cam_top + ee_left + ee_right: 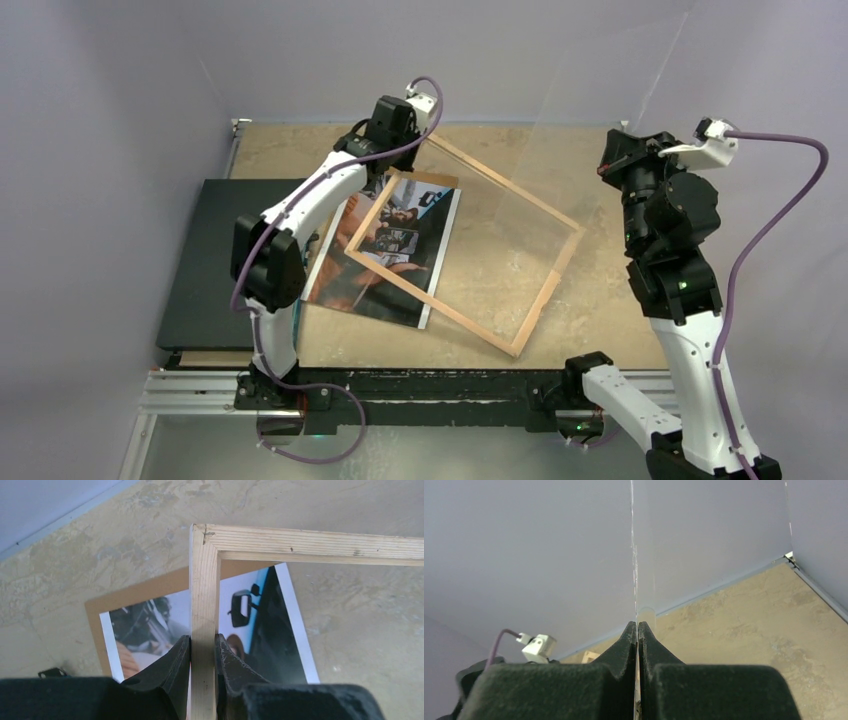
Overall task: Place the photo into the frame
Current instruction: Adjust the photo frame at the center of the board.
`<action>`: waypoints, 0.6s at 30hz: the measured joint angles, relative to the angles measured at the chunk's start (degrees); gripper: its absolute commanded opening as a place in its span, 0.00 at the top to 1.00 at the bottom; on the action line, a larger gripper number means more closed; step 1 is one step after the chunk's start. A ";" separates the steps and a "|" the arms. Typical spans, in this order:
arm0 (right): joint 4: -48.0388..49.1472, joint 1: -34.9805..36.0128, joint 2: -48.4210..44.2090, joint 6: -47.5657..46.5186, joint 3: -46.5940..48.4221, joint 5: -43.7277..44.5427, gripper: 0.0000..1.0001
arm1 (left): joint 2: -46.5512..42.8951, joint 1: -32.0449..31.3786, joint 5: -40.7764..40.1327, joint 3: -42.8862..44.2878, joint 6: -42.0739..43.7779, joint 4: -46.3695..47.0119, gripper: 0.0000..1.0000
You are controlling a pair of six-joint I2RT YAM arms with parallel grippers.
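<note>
The frame, light wood back up and with no pane in it, lies tilted on the table, its far-left corner raised. My left gripper is shut on the frame's wooden bar near that corner; in the left wrist view, the left gripper has both jaws pressed against the bar. The photo lies face up on the brown backing board, partly under the frame's left part, and also shows in the left wrist view. My right gripper is shut on the clear pane and holds it on edge above the table's far right.
A plain dark flat board lies at the table's left side, under the left arm. Grey walls enclose the table at the back and sides. The metal rail with the arm bases runs along the near edge.
</note>
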 measured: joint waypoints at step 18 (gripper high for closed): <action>-0.44 0.00 -0.74 3.98 -4.55 -3.43 1.00 | 21.70 -0.04 -3.63 9.44 11.17 4.15 0.60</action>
